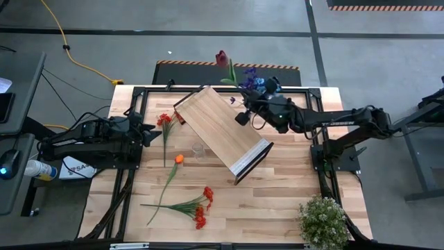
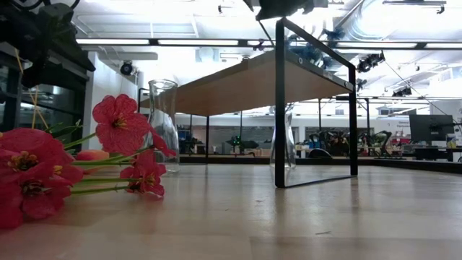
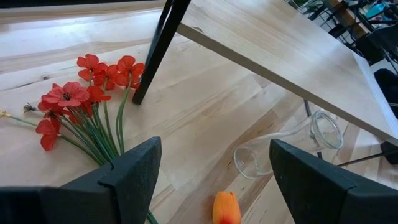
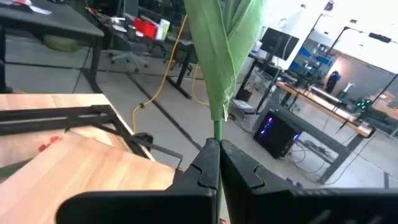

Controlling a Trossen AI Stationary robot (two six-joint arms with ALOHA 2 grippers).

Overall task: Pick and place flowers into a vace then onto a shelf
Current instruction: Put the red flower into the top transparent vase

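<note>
Red silky flowers (image 2: 29,173) sprawl beside glass vase (image 2: 163,126).

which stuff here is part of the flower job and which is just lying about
Job:
- flowers on the table
- red tulip stem pinched in the right tool
- glass vase
- shelf
- left tool, open

Lying about:
- potted plant
- yellow cable

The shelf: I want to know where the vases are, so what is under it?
Behind the shelf stands one clear vase. Another vase stands beside its edge.
</note>
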